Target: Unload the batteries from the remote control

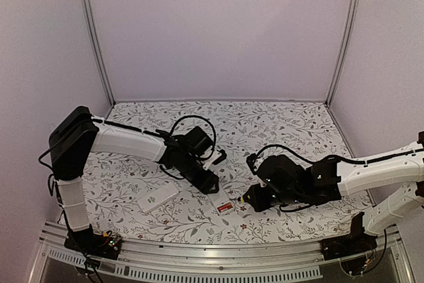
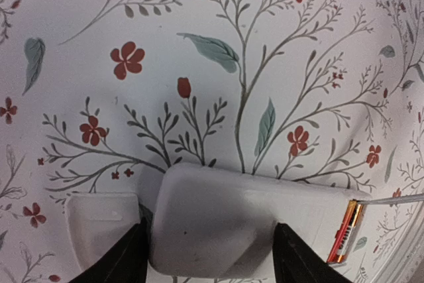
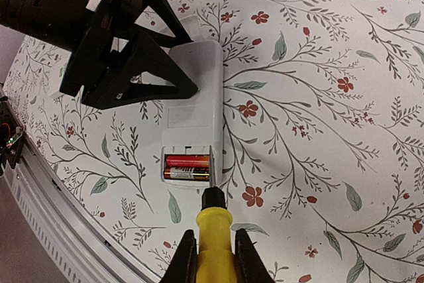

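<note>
The right gripper (image 3: 212, 256) is clamped on a screwdriver (image 3: 213, 226). Just ahead, two batteries (image 3: 187, 167) lie in the remote (image 3: 197, 91)'s open compartment. The left gripper (image 2: 211, 256) straddles the remote's far end, but it does not grip yet.

Left arm (image 1: 126, 142) stretched toward middle. Left gripper (image 2: 212, 260) jaws wide, one each side of remote (image 2: 212, 220); not squeezing yet. Right arm (image 1: 371, 173) low, reaching left. Right gripper (image 3: 213, 260) jaws tight on screwdriver (image 3: 213, 226).
</note>
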Controlling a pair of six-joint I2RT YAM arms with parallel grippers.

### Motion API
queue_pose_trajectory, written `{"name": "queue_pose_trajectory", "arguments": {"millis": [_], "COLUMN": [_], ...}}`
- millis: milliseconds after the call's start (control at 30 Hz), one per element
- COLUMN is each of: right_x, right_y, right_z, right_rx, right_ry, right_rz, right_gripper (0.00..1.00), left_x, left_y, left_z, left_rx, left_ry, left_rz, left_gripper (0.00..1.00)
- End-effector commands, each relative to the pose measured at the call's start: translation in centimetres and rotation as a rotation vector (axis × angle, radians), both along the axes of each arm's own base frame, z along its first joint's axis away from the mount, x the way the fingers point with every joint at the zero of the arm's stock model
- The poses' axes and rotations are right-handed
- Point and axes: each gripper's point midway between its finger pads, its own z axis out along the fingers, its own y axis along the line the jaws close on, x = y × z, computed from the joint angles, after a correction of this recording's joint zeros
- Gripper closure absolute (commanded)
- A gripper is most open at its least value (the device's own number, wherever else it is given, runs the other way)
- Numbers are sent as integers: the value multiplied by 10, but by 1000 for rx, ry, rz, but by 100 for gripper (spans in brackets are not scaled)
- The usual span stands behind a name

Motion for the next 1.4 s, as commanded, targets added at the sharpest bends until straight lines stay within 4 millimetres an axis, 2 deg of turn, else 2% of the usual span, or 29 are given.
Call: {"name": "queue_pose_trajectory", "arguments": {"millis": [0, 933, 1133, 1367], "right_x": [-1, -12, -18, -26], "right_y": [5, 1, 2, -3], "right_z": [7, -12, -23, -34], "right_rx": [11, -56, -57, -28], "right_ry": [-9, 45, 104, 172], "right_rz": [-3, -24, -47, -84], "right_gripper": [100, 100, 100, 100], "left_x": [-5, -18, -23, -45], "left_y": [-1, 2, 16, 30], "left_z": [-8, -21, -31, -45], "left_rx": [41, 108, 164, 179], "left_ry": [-8, -17, -2, 44], "left_rz": [-23, -44, 15, 77], "left_gripper": [37, 43, 45, 46]}}
